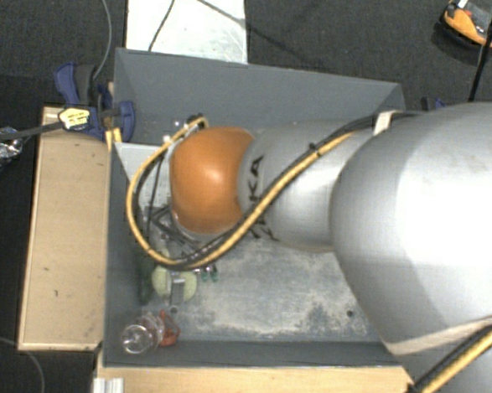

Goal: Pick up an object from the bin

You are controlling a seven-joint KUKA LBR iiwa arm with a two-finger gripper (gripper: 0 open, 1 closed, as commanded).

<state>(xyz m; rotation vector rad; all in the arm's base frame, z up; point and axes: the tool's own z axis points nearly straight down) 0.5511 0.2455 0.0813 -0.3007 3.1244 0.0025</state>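
My gripper [169,232] hangs under the orange wrist cover at the bin's left side, largely hidden by the cover and cables. Right below it, on the bin floor, lies a pale yellow-green rounded thing [181,284]; the gripper's lower end reaches down onto or just over it. A dark green thing [145,287] lies against its left side by the bin's left wall. In the near left corner lies a small clear bottle-like thing [139,338] with a reddish end [168,332].
The thick silver arm comes in from the right and covers much of the bin's right half. A yellow-black cable loops around the orange cover. Bare scuffed floor shows along the bin's near side.
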